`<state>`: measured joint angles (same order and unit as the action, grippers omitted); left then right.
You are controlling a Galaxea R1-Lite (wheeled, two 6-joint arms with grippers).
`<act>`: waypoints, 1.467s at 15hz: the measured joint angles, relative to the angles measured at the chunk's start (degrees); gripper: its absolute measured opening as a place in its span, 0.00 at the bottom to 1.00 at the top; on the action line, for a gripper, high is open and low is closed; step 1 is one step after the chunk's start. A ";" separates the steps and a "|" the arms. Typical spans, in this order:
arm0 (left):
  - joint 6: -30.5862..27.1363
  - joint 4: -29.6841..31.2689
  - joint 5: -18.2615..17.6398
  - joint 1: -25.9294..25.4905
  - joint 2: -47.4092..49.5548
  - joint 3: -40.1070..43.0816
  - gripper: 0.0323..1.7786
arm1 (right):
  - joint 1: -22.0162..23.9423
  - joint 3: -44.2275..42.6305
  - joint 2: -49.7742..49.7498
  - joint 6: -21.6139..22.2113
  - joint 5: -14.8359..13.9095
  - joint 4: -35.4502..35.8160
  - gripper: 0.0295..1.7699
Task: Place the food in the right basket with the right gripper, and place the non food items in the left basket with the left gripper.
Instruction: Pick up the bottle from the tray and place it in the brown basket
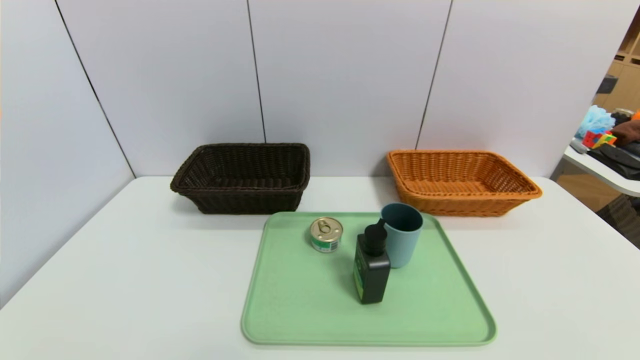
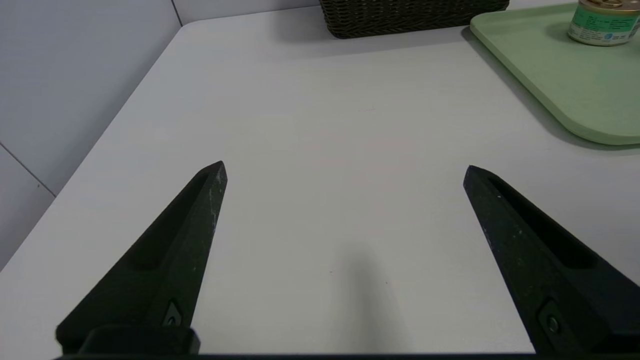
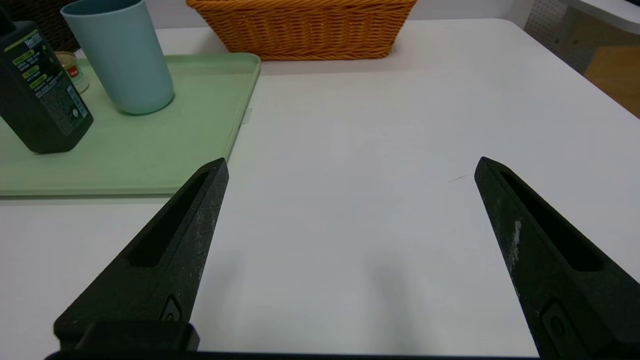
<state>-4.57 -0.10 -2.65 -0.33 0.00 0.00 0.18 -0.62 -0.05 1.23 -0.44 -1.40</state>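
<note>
A small tin can (image 1: 326, 234) with a gold pull-tab lid, a black pump bottle (image 1: 371, 267) and a blue-grey cup (image 1: 401, 235) stand on a green tray (image 1: 310, 310). The dark brown left basket (image 1: 243, 177) and the orange right basket (image 1: 457, 181) sit behind it by the wall. Neither arm shows in the head view. My left gripper (image 2: 345, 167) hangs open over bare table, left of the tray (image 2: 565, 85), with the can (image 2: 604, 22) far ahead. My right gripper (image 3: 351, 165) is open over bare table right of the tray (image 3: 150, 150), near the bottle (image 3: 40, 95) and cup (image 3: 120, 55).
White wall panels close the table (image 1: 125, 280) at the back and left. A second table (image 1: 607, 165) with clutter stands off the right edge. The orange basket (image 3: 305, 27) and the dark basket (image 2: 410, 17) lie ahead of their own grippers.
</note>
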 joint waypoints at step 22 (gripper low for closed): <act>1.94 -4.39 -6.80 0.00 -9.50 -8.86 0.95 | 0.00 -1.02 2.61 -2.71 1.07 -1.13 0.96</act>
<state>-2.63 -4.49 -9.45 -0.33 -9.50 -8.86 0.18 -1.65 2.56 -1.48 0.63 -2.54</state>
